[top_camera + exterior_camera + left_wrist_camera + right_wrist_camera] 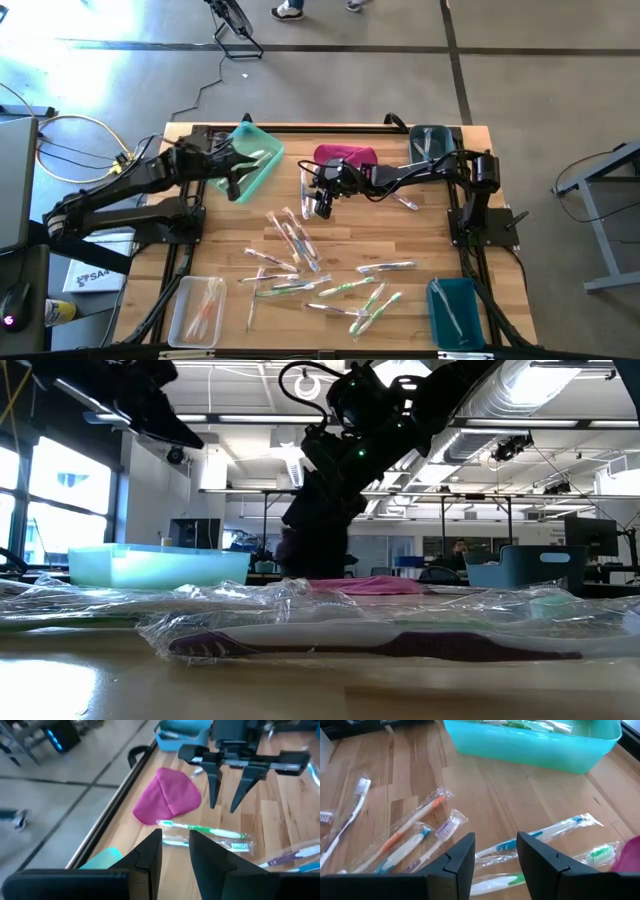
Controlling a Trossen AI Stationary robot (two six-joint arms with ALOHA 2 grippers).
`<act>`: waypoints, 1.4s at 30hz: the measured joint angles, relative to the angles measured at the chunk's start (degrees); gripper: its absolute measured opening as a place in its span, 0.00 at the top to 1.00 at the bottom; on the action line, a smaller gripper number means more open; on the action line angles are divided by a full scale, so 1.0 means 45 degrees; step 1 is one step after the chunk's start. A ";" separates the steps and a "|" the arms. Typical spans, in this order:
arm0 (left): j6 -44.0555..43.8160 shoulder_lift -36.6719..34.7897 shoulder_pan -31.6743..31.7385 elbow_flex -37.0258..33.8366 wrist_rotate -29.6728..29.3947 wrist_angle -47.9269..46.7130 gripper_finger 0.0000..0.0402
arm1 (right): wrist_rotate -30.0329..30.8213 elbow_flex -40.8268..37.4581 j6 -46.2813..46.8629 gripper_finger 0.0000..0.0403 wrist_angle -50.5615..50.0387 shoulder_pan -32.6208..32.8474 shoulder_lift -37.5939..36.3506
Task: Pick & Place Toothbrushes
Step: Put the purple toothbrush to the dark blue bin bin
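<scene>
Wrapped toothbrushes (300,262) are scattered over the middle and near half of the wooden desk (430,235); a few more are seen just beside the magenta cloth (345,156) at the far edge.

Left gripper (236,188) is held above the light teal bin (262,160) near the far left corner, jaws narrowly parted, nothing gripped.

Right gripper (322,207) is held over the far middle, near the cloth, above the wrapped brushes, jaws partly open, nothing gripped.

A dark teal bin (456,312) sits at the near right corner, a clear bin (197,310) at the near left.
</scene>
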 joint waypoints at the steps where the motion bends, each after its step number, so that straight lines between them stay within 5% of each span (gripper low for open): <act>1: 0.0000 -0.0407 0.0000 -0.0189 -0.0005 0.0018 0.77 | 0.0000 0.0000 0.0188 0.66 0.0000 -0.0004 -0.0004; 13: -0.2419 -0.3538 0.0000 -0.1210 -0.0035 0.0486 0.77 | 0.0000 0.0000 0.0904 0.66 0.0005 -0.0015 0.0001; 22: -0.3212 -0.3524 0.0000 -0.1314 -0.0034 0.0148 0.77 | 0.0000 0.0000 0.0908 0.66 0.0005 -0.0015 0.0001; 30: -0.3267 -0.3515 0.0000 -0.3093 0.0479 0.1841 0.77 | 0.0000 0.0002 0.0908 0.66 -0.0146 -0.0015 -0.0004; 42: -0.3279 -0.3523 0.0000 -0.3935 0.1079 0.2487 0.77 | 0.2869 0.0018 0.2236 0.66 -0.6446 0.0188 -0.1868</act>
